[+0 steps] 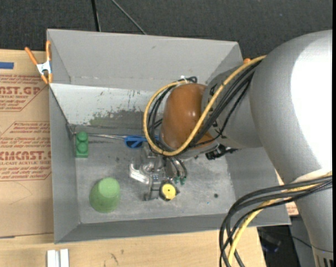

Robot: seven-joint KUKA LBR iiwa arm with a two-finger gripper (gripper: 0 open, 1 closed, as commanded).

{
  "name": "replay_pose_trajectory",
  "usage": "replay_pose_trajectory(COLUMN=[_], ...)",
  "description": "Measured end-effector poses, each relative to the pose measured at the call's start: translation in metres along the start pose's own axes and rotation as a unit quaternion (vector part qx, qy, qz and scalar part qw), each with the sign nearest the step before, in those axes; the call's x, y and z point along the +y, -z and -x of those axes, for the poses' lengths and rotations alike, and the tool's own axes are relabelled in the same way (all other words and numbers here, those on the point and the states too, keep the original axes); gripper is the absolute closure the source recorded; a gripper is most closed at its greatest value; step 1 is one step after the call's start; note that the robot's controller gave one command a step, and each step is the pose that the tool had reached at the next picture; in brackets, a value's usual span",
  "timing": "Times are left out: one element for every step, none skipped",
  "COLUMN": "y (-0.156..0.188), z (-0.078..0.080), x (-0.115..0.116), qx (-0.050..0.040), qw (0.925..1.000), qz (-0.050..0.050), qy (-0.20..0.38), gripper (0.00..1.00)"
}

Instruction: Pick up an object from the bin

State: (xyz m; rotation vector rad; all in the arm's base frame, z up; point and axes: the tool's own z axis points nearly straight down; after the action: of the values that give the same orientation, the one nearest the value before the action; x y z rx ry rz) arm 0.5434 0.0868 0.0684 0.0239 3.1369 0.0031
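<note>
By the left wall of the bin (140, 54), a green block (82, 144) and a green cup (105, 194) are seen. At mid-floor, a small yellow disc (168, 192) lies just under the hand (156, 181), whose state cannot be told. The disc is judged light, stiff and slippery, and best taken across its rim.

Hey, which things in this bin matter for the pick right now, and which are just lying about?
In play: gripper, low in mid-bin; small yellow round thing, right beside it; clear pale piece, also beside it.
Lying about: green rounded thing, lower left of the view; green block, by the view's left wall; blue piece, farther back.
</note>
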Motion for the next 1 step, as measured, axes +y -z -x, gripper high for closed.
replay_pose_trajectory(y=[0.0047], z=[0.0011], x=[0.0008], qx=[-0.001], qw=[1.0], qz=[0.0], qy=[0.001], gripper=[1.0])
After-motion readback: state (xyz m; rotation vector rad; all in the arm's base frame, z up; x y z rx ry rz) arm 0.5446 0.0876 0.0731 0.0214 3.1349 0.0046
